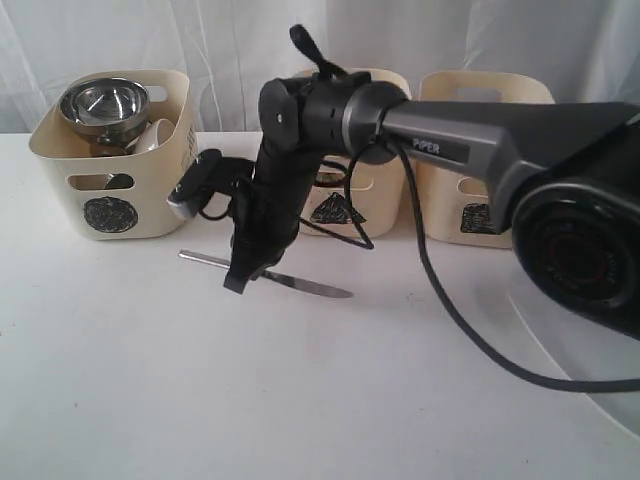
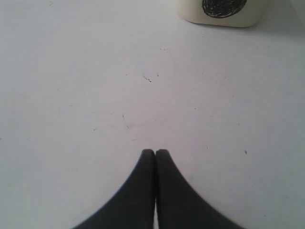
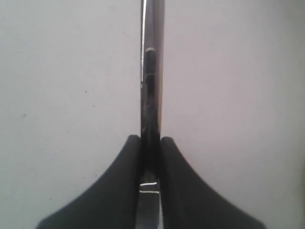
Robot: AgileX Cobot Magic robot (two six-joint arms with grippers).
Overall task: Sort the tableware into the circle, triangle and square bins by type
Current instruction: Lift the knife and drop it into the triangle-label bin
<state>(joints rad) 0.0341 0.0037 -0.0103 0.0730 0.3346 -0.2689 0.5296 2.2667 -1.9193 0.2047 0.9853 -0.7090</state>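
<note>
A steel knife [image 1: 310,287] is held a little above the white table in front of the middle bin. My right gripper [image 1: 240,280] reaches down across the middle and is shut on the knife [image 3: 152,71], which runs straight out from between the two black fingers [image 3: 128,157]; in the wrist view the right gripper [image 3: 151,140] clamps it at the handle end of the blade. My left gripper [image 2: 155,151] is shut and empty, low over bare table near the circle bin [image 2: 219,14]. In the exterior view the circle bin [image 1: 110,150] holds a steel bowl [image 1: 102,102] and a small white bowl [image 1: 160,135].
The triangle bin [image 1: 370,200] stands behind the right arm and the square bin [image 1: 460,190] is to its right. A black cable [image 1: 450,320] trails over the table. The curved edge of a large white plate [image 1: 590,395] shows at the near right.
</note>
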